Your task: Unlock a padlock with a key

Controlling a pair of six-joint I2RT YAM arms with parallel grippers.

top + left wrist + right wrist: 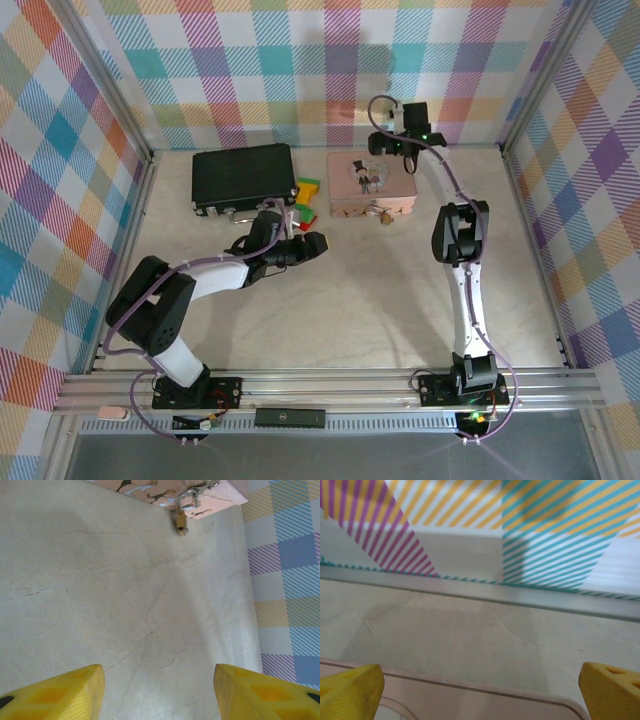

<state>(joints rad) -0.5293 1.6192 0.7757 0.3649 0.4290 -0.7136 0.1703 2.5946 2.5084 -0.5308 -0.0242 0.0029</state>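
The small brass padlock (383,214) (181,522) hangs by its silver shackle from the clasp on the front of the pink tin box (370,190) (210,492). My left gripper (316,243) (159,682) hovers over bare table to the left of the box's front. Its yellow fingers (65,692) are open with nothing between them, and the padlock lies well ahead of them. My right gripper (383,143) (480,692) is above the box's back edge (470,700), open and empty. The small dark shape (366,181) on the lid is part of its printed picture, not the key.
A black case (243,178) lies at the back left. Coloured toy blocks (306,195) sit between it and the pink box, close behind my left wrist. Checked walls (330,60) enclose the table, with a metal rail (480,592) along the back.
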